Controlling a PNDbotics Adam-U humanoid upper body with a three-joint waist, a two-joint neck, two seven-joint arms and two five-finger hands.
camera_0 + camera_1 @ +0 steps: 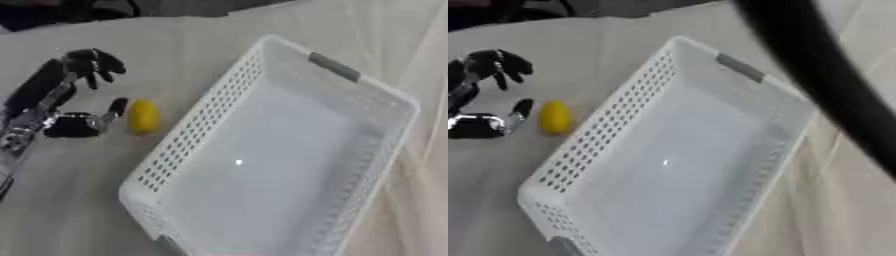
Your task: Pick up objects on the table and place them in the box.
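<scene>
A small yellow oval object (143, 117) lies on the white cloth just left of the white perforated basket (188, 135), which is tilted in view and holds nothing that I can see. My left hand (66, 92) hovers beside the yellow object, on its left. Its fingers curve loosely above and its thumb tip reaches close to the object, with nothing held. My right hand does not show; only a dark blurred arm part (824, 75) crosses the upper right of the right eye view.
A white cloth (175, 45) covers the table. The basket has grey handles (333, 66) at its far and near ends. Dark shapes sit at the table's far edge, top left.
</scene>
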